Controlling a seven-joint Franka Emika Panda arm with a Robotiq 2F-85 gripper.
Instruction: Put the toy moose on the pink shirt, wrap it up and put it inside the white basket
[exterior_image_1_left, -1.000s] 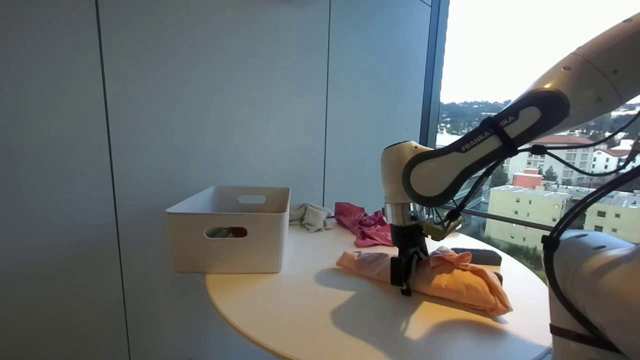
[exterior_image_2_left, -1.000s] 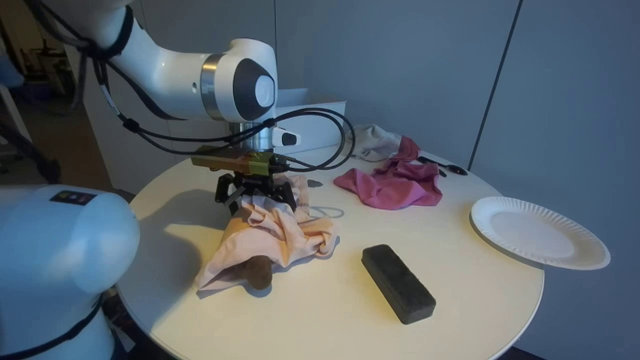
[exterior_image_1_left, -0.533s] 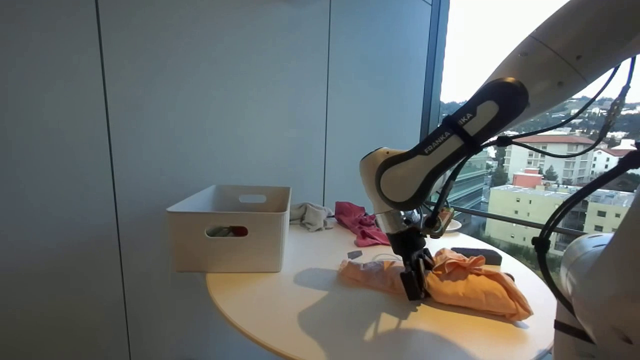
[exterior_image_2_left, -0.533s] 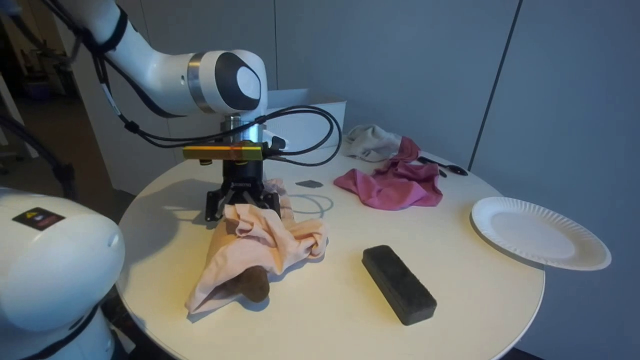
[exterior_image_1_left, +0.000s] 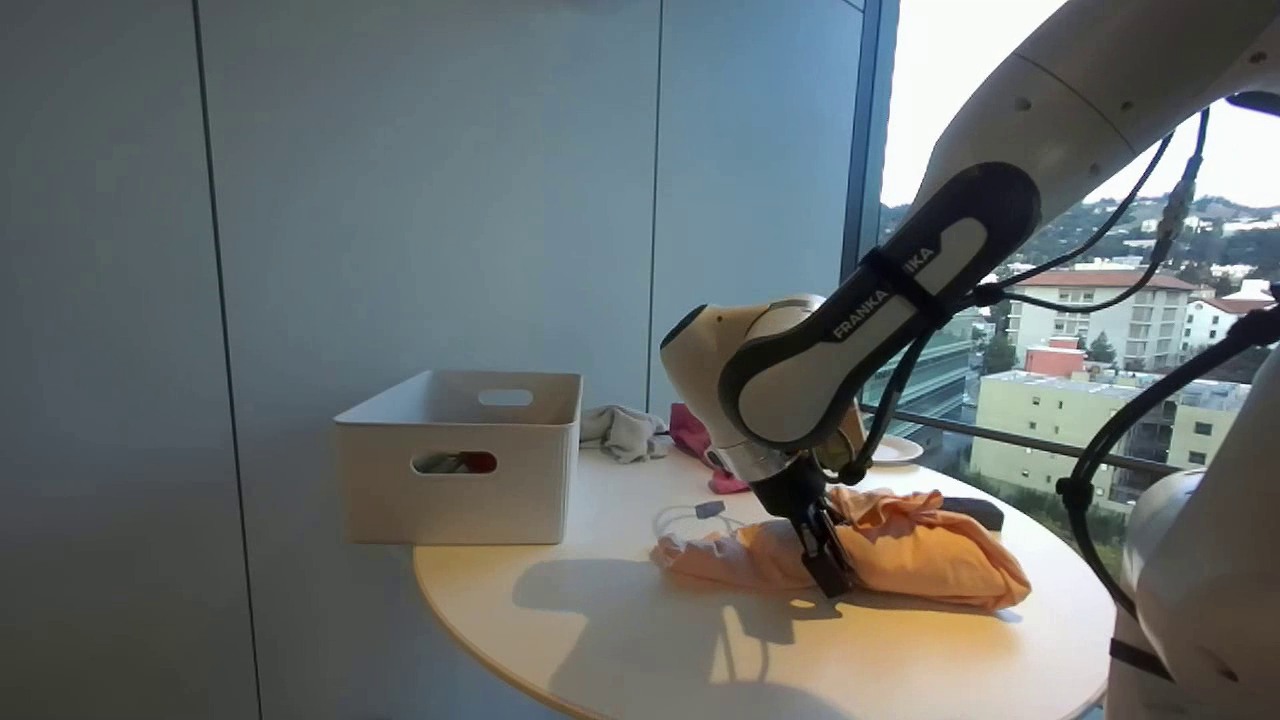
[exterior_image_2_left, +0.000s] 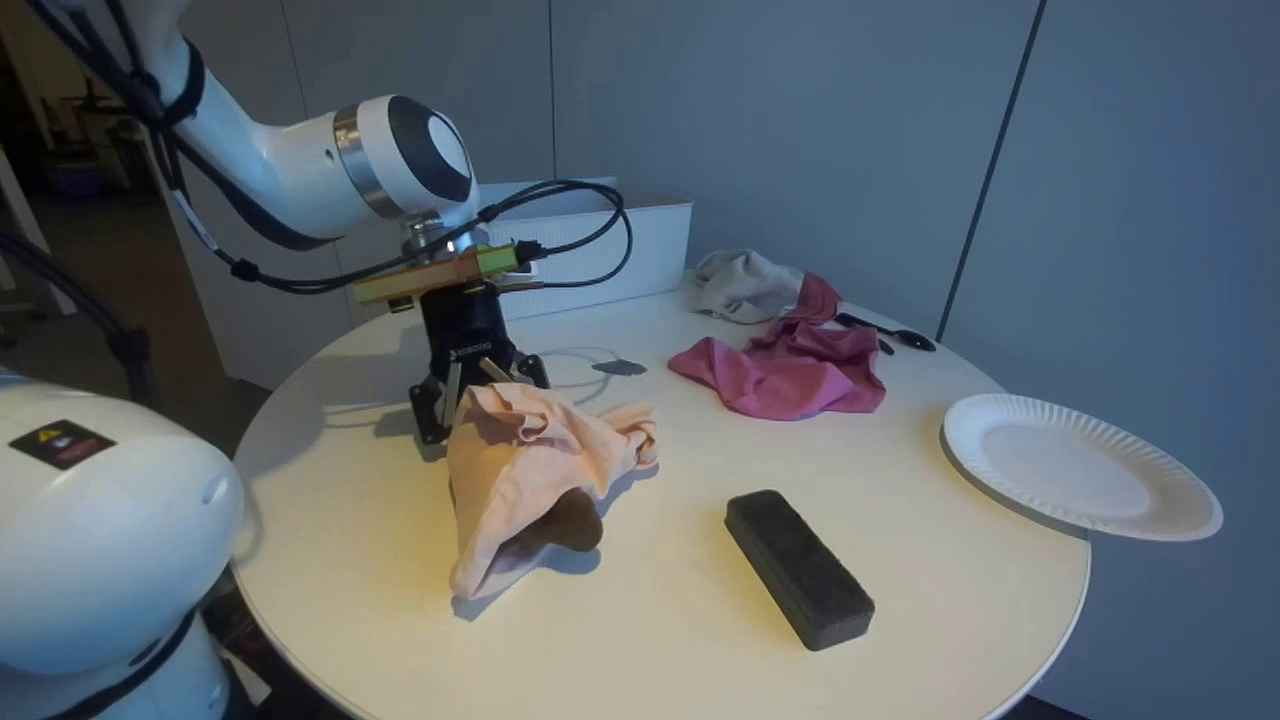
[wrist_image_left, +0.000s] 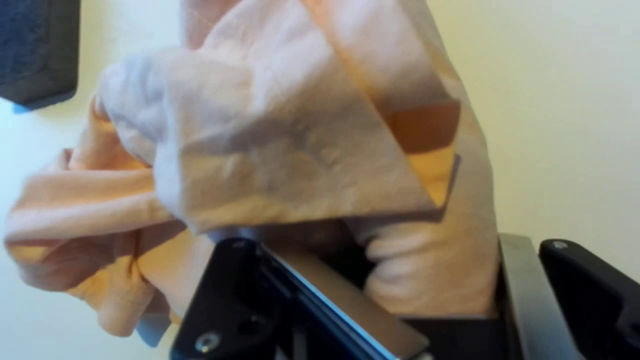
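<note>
The peach-coloured bundle is the pink shirt (exterior_image_1_left: 930, 555), rolled up on the white table. From its near end pokes a brown part of the toy moose (exterior_image_2_left: 573, 520); the remainder of the toy is hidden inside the cloth. My gripper (exterior_image_1_left: 832, 585) reaches down around the bundle's middle, tilted, with shirt fabric between its fingers (wrist_image_left: 537, 295). In the wrist view the cloth presses against the right-hand finger, and a loose flap covers part of the grip. The white basket (exterior_image_1_left: 450, 515) stands at the table's far edge, beyond the bundle's far end, also visible behind the arm in an exterior view (exterior_image_2_left: 640, 250).
A dark block (exterior_image_2_left: 800, 575) lies close to the bundle. Further back are a magenta cloth (exterior_image_2_left: 785, 370), a grey cloth (exterior_image_2_left: 745, 285) and dark utensils (exterior_image_2_left: 905, 338). A white plate (exterior_image_2_left: 1080, 465) overhangs the table edge. Something green and red shows through the basket's handle slot.
My gripper has closed on the bundle and leaned over. The bundle has turned with it and shifted slightly toward the basket, its moose end swinging toward the dark block.
</note>
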